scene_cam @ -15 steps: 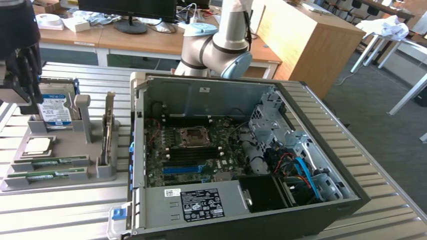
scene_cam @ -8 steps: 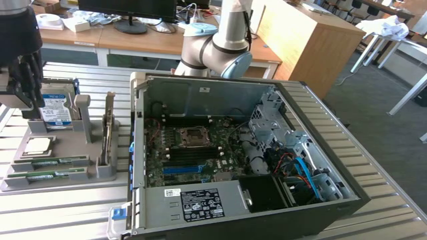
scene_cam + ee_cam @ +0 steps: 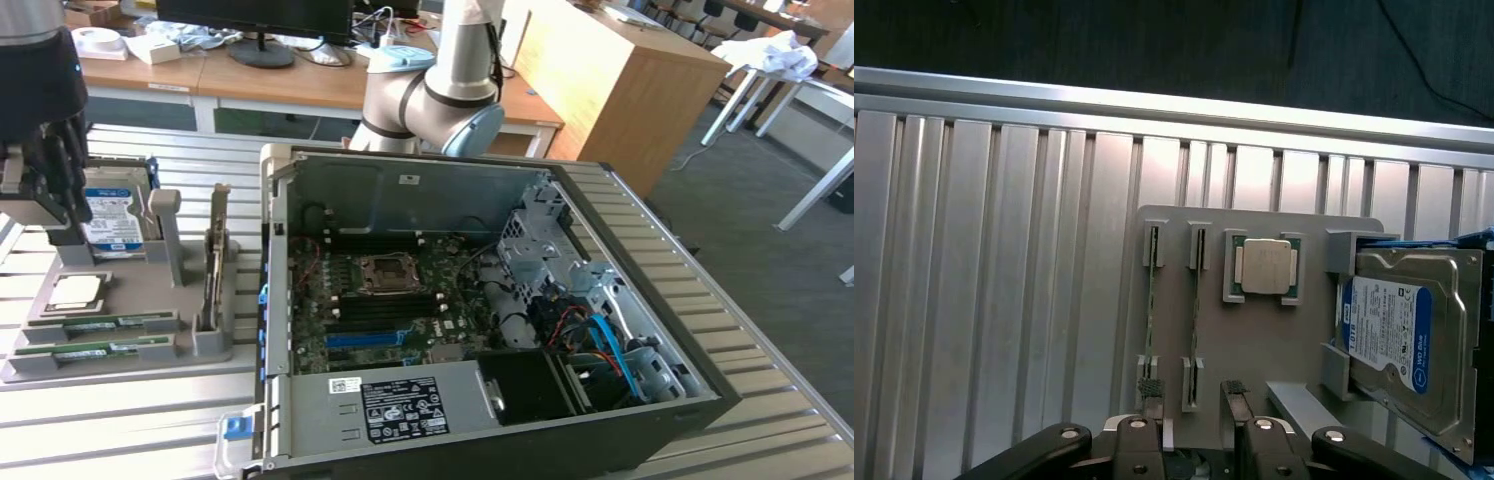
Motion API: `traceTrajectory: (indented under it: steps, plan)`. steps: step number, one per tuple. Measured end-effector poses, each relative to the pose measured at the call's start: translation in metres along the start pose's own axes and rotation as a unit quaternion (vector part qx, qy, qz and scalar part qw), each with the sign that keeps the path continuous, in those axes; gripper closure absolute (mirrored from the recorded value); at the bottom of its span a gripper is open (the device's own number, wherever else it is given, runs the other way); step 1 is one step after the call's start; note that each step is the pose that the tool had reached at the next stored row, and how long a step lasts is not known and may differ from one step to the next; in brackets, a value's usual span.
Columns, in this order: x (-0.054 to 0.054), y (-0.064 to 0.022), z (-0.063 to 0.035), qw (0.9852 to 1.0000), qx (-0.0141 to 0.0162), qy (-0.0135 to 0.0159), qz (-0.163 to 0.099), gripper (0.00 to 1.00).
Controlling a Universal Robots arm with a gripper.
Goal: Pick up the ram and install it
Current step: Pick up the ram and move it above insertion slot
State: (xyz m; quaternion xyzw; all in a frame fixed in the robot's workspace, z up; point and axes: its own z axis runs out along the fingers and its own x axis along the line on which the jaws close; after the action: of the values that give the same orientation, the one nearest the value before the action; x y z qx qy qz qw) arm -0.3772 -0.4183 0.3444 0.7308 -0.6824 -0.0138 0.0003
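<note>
Two green ram strips (image 3: 96, 325) (image 3: 91, 350) stand on edge in slots of a grey holder (image 3: 120, 372) at the exterior view's left. In the wrist view they appear as two thin strips (image 3: 1152, 315) (image 3: 1195, 315). My gripper (image 3: 54, 215) hangs above the holder, open and holding nothing. In the wrist view, the gripper (image 3: 1192, 400) has its dark fingertips (image 3: 1234, 392) spread, and the second strip lies roughly in line with the gap between them. The open computer case (image 3: 641, 260) shows the motherboard with a blue slot (image 3: 367, 338).
The holder also carries a square silver processor (image 3: 1266, 266) and a hard drive (image 3: 1404, 340) standing beside the gripper. A tall grey post (image 3: 166, 225) and an upright card (image 3: 215, 260) rise from the holder. The arm's base (image 3: 434, 100) stands behind the case.
</note>
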Motion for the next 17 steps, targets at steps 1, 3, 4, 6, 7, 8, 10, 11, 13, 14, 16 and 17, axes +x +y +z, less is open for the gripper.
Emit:
traceTrajectory:
  steps: [1, 3, 4, 6, 7, 8, 10, 11, 13, 14, 16, 17]
  plan:
    - [0.0, 0.0, 0.001, 1.0, 0.0, 0.0, 0.0, 0.64]
    - [0.0, -0.0001, 0.0031, 1.0, 0.0, 0.0, -0.001, 0.64]
    - [0.0, -0.0001, 0.004, 1.0, 0.0, 0.0, -0.001, 0.64]
    - [0.0, -0.0001, 0.0059, 1.0, 0.0, 0.0, -0.001, 0.64]
    - [0.0, -0.0001, 0.0069, 1.0, 0.0, 0.0, -0.001, 0.64]
    - [0.0, -0.0002, 0.0078, 1.0, 0.0, 0.0, -0.001, 0.64]
    - [0.0, -0.0002, 0.0096, 1.0, 0.0, 0.0, -0.002, 0.64]
    - [0.0, -0.0002, 0.0105, 1.0, 0.0, 0.0, -0.002, 0.64]
    - [0.0, -0.0002, 0.0124, 1.0, 0.0, 0.0, -0.002, 0.64]
    - [0.0, -0.0003, 0.0136, 1.0, 0.0, 0.0, -0.002, 0.64]
    - [0.0, -0.0003, 0.0159, 1.0, 0.0, 0.0, -0.003, 0.64]
    - [0.0, -0.0003, 0.0172, 1.0, -0.0001, 0.0, -0.003, 0.64]
